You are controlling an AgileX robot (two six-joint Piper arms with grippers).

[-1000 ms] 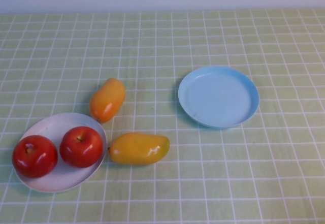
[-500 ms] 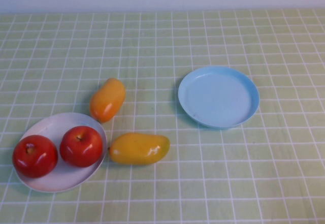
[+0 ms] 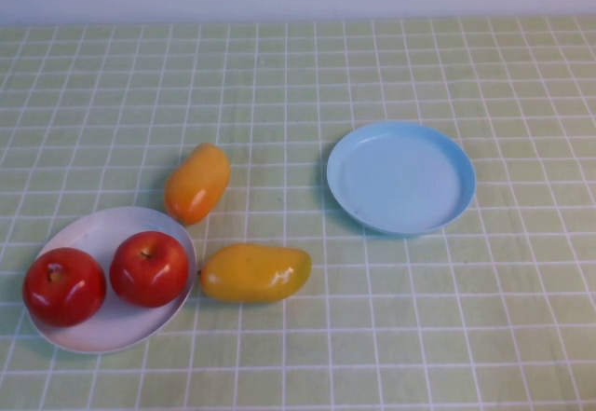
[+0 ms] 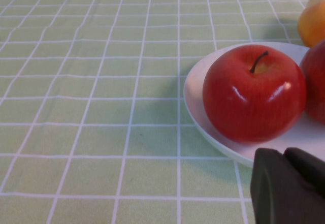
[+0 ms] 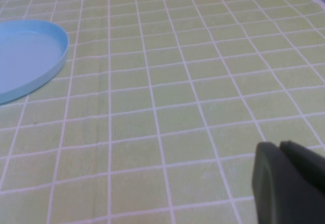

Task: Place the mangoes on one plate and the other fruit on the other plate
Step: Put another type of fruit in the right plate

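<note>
Two red apples (image 3: 104, 279) sit side by side on the white plate (image 3: 93, 234) at the near left of the desk (image 3: 298, 75), which wears a green checked cloth. The orange-yellow mango (image 3: 196, 183) lies on the cloth just beyond the plate's far right rim, and the yellow mango (image 3: 254, 272) lies on the cloth touching or nearly touching the plate's right edge. The light blue plate (image 3: 400, 177) stands well apart to the right, with nothing on it.

Neither arm shows in the high view. In the left wrist view the left tool (image 4: 290, 183) appears as dark fingers pressed together, clenched on nothing, hanging just beside the near rim of the white plate and close to one apple. In the right wrist view the right tool (image 5: 289, 183) is likewise clenched and empty, over bare cloth, with the blue plate's rim off to one side and apart from it.
</note>
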